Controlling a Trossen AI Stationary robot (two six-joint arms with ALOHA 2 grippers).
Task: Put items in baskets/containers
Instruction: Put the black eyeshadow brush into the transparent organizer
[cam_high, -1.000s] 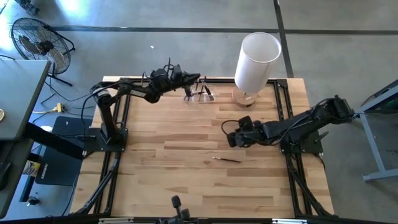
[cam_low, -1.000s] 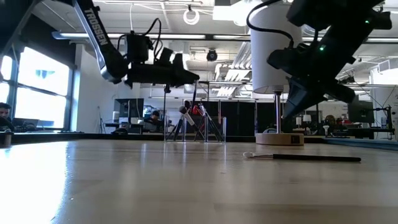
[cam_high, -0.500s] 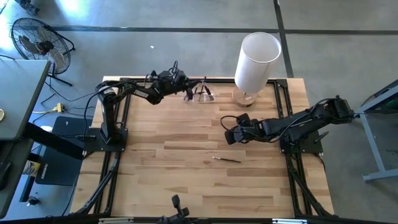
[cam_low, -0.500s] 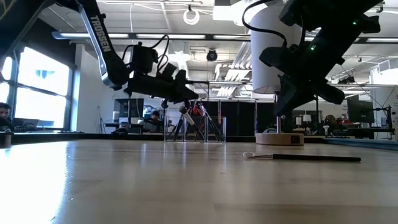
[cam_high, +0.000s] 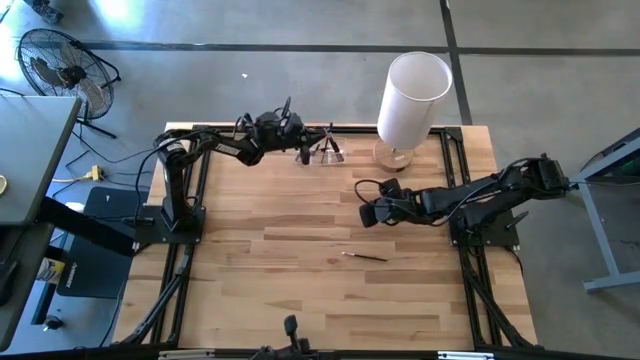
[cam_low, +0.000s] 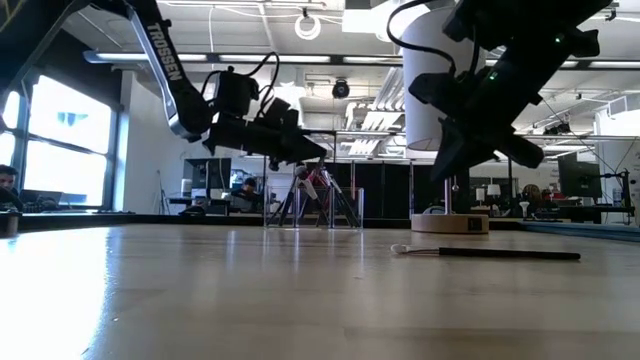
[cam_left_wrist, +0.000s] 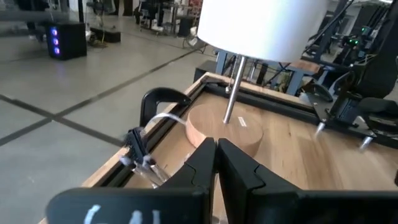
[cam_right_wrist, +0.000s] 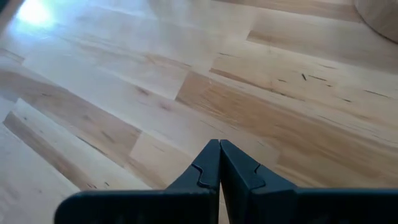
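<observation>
A clear cup (cam_high: 322, 152) with several brushes leaning out of it stands at the table's far edge; the low view shows them splayed (cam_low: 318, 195). One dark-handled brush (cam_high: 365, 257) lies flat on the table, pale tip toward the left (cam_low: 485, 253). My left gripper (cam_high: 303, 133) hangs shut and level over the cup, above the table (cam_left_wrist: 216, 149); nothing shows between its fingers. My right gripper (cam_high: 362, 214) is shut with nothing in it, slanting down over bare wood (cam_right_wrist: 219, 149), on the far side of the lying brush.
A tall white cylinder (cam_high: 413, 95) on a round wooden base (cam_left_wrist: 224, 127) stands right of the cup at the far edge. Black rails (cam_high: 455, 160) run along the table's sides. Bare wood lies between the arms and toward the near edge.
My left gripper has sunk a little, tipping to level. My right gripper has drifted slightly toward the left and the far edge. The lying brush has not moved.
</observation>
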